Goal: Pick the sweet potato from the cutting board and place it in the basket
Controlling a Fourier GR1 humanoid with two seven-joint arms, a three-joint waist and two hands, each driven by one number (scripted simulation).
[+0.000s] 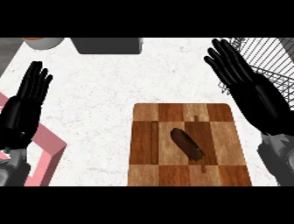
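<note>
Sweet potato (pixel 186 142) on cutting board (pixel 187 175), left of the empty, flat-open right robot hand (pixel 251 89)

brown sweet potato (pixel 186 142), diagonal on cutting board (pixel 146 170)

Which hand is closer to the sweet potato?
Right. The right hand is up and right of the sweet potato; the left hand is far across the counter.

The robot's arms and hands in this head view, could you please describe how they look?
Both hands are matte black, with long slender segmented fingers and a thumb: the left hand at the view's left, the right hand at its right. Each black wrist runs into a grey forearm with a smooth rounded shell, seen at the lower corners. No cables, markings or sleeves show.
</note>
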